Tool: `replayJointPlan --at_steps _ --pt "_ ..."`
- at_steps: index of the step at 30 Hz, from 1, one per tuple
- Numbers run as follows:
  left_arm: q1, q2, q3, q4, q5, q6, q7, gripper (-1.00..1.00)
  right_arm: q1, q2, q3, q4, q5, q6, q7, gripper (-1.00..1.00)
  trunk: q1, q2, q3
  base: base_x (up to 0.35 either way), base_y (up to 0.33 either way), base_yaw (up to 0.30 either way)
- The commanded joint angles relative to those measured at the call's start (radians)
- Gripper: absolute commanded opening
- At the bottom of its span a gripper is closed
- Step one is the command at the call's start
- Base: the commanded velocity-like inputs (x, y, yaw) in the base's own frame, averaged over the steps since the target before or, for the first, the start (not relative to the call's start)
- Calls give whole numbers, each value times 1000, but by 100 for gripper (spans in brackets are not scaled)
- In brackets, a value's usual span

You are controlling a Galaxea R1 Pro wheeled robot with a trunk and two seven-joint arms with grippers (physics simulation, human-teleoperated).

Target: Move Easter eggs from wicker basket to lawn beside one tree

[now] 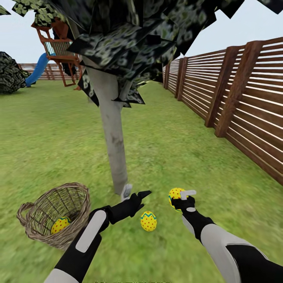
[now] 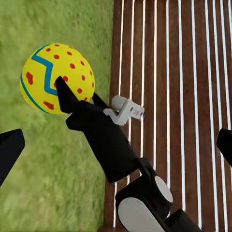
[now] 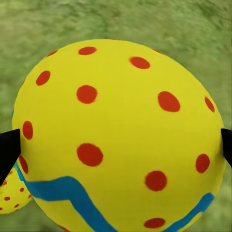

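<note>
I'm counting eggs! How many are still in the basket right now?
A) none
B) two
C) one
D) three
C: one egg lies in the wicker basket, another egg lies on the lawn by the tree, and the right gripper holds the third.

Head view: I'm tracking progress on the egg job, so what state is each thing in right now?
Basket: upright on the grass, one egg left inside.
Second egg: lying free on the grass near the tree.
Third egg: between the right gripper's fingers, low by the grass.
Left gripper: open, empty.
</note>
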State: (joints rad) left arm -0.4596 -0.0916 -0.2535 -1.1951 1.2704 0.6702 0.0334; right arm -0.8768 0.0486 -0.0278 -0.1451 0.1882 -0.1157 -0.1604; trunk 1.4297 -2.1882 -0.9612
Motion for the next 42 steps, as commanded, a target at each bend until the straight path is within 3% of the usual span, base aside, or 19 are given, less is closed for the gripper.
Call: replayJointPlan --at_steps 1,4,8,10,13,15,16,18,20,24,26,28,42 --pt "-1 -1 0 -1 6 3 3 100 -1 0 -3 1 9 -2 -3 -100 4 -8 -5 0 0 164" --pt "-1 -6 -31 -1 5 -21 4 100 -1 -2 -4 -2 9 -4 -4 -100 15 -29 -19 0 0 164" --pt "-1 5 -30 -20 7 -54 4 100 -2 -10 -6 -11 5 -45 -4 -100 31 -57 -37 0 0 164" --pt "-1 5 -23 -180 11 -52 6 100 -2 -7 -5 -8 8 -59 -4 -100 38 -71 -46 0 0 165" --pt "-8 2 -21 -268 43 -51 -3 100 -2 -7 -4 -8 8 -62 -4 -100 50 -92 -59 0 0 166" --pt "-16 7 13 -277 99 -50 -42 100 -2 -7 -4 -8 9 -62 -4 -100 57 -106 -68 0 0 167" --pt "-17 10 41 -277 113 -45 -70 100 -2 -8 -4 -8 9 -66 -4 -100 61 -113 -72 0 0 84" --pt "-16 13 62 -276 122 -41 -121 100 -2 -10 -4 -2 10 -93 -4 -100 69 -127 -79 0 0 30" --pt "-16 27 65 -274 124 -39 -166 100 -1 -10 -3 1 11 -120 -3 -100 77 -141 -85 0 0 6" --pt "-15 52 64 -274 132 -35 -182 100 0 -16 -2 1 40 -128 -2 -100 92 -169 -98 0 0 0" --pt "-15 53 60 -274 181 -31 -182 100 15 -16 -2 1 44 -132 -2 -100 100 -183 -104 0 0 0" --pt "-15 54 59 -274 200 -31 -182 100 19 -17 -1 1 43 -134 -2 -100 107 -197 -110 0 0 0" --pt "-15 57 59 -273 210 -29 -182 100 21 -34 -2 1 34 -131 -39 -100 161 -295 -154 0 0 0"
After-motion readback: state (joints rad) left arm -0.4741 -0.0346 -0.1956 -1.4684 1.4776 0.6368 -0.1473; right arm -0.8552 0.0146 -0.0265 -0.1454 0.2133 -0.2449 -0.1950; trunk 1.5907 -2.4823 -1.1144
